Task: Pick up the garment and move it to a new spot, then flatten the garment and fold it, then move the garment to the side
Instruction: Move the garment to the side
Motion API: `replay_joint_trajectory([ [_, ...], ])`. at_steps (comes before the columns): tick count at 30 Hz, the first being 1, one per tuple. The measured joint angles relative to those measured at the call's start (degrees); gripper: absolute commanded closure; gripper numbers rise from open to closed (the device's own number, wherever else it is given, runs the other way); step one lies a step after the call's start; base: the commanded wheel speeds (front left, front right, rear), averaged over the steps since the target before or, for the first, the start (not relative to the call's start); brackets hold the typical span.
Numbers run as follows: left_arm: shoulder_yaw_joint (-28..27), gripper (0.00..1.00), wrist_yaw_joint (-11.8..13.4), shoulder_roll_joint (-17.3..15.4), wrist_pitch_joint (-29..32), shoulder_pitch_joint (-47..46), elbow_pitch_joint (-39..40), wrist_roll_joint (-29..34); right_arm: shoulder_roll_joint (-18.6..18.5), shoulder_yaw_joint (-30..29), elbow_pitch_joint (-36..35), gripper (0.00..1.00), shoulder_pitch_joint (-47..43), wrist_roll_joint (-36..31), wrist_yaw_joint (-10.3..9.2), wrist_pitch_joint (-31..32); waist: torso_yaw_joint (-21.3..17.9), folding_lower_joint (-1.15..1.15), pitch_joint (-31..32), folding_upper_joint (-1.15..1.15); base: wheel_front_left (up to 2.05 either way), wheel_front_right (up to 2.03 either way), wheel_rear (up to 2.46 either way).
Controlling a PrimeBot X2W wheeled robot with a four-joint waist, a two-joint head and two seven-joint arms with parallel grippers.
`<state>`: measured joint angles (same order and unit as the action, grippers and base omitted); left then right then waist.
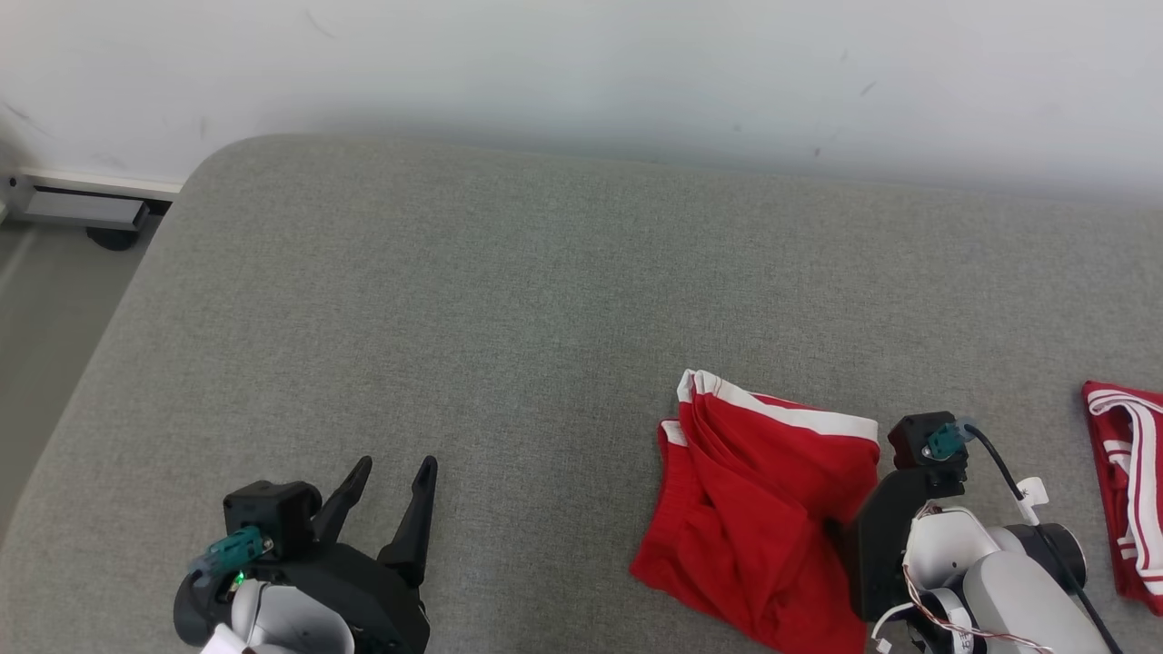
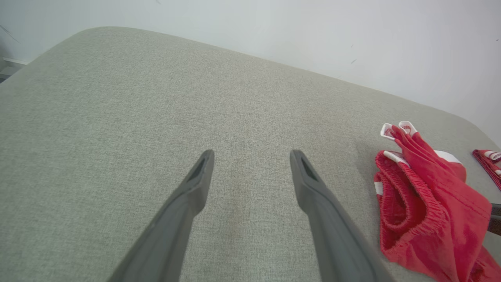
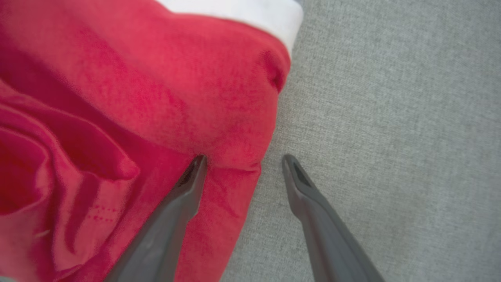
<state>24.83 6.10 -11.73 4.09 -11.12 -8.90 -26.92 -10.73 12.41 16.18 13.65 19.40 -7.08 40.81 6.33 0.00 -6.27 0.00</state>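
Observation:
The garment [image 1: 754, 509] is a pair of red shorts with white trim, lying crumpled on the grey padded surface [image 1: 509, 300] at the centre right. My right gripper [image 3: 242, 160] is open and points down at the garment's right edge. Its left finger [image 3: 188, 184] lies on the red cloth [image 3: 156, 98], and the other finger is over bare grey fabric. Nothing is held. My left gripper [image 1: 395, 465] stands open at the lower left, well apart from the garment [image 2: 426, 203], with only grey surface between its fingers [image 2: 199, 176].
A second red piece with white stripes [image 1: 1127, 481] lies at the far right edge of the surface. The surface's rounded left edge drops to the floor [image 1: 45, 309]. A pale wall [image 1: 581, 73] runs along the back, with a dark caster [image 1: 114, 238] at its foot.

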Motion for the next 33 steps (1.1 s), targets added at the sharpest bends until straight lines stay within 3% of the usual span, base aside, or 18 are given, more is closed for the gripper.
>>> replay_joint_trajectory([
  [2, 0.0, 0.00, 0.0, 0.0, 0.1, 0.0, 0.0, 0.0, 0.4, -0.5, 0.2, 0.00, -0.1, -0.4, 0.00, -0.4, 0.1, 0.00, -0.2, 0.00, 0.00, 0.00, 0.00],
  [3, 0.0, 0.00, 0.0, 0.0, 0.2, 0.0, 0.0, 0.0, 0.6, -0.7, 0.3, 0.06, -0.1, -0.5, -0.01, -0.5, 0.1, 0.00, -0.2, 0.00, 0.00, 0.00, 0.00],
  [4, 0.0, 0.00, 0.0, 0.0, 0.2, 0.0, 0.0, 0.0, 0.9, -1.0, 0.4, 0.51, -0.1, -0.7, -0.03, -0.6, 0.1, 0.00, -0.3, 0.00, 0.00, 0.00, 0.00],
  [5, 0.0, 0.00, 0.0, 0.0, 0.2, 0.0, 0.0, 0.0, 1.1, -1.0, 0.5, 0.63, -0.1, -0.9, -0.02, -1.0, 0.1, 0.00, -0.3, 0.00, 0.00, 0.00, 0.00],
  [6, 0.0, 0.00, 0.0, 0.0, 0.2, 0.0, -0.1, 0.0, 1.3, -1.1, 0.6, 0.87, -0.1, -1.1, -0.02, -1.1, 0.1, 0.00, -0.3, 0.00, 0.00, 0.00, 0.00],
  [7, 0.0, 0.00, 0.0, 0.0, 0.2, 0.0, -0.2, 0.0, 1.5, -1.1, 0.7, 1.00, -0.1, -1.2, -0.02, -1.2, 0.1, 0.00, -0.3, 0.00, 0.00, 0.00, 0.00],
  [25, 0.2, 0.00, -0.1, 0.0, 0.2, 0.0, -1.3, 0.0, 0.9, -2.6, -0.9, 1.00, -0.7, -3.0, -0.02, -4.6, -0.4, 0.00, 1.0, 0.00, 0.00, 0.00, 0.00],
  [33, 0.4, 0.00, -0.1, 0.0, 0.2, 0.3, -1.2, 0.0, -4.9, -6.2, -8.8, 1.00, -5.0, -2.8, 0.05, -4.4, -0.8, 0.00, 1.9, 0.00, 0.00, 0.00, 0.00],
])
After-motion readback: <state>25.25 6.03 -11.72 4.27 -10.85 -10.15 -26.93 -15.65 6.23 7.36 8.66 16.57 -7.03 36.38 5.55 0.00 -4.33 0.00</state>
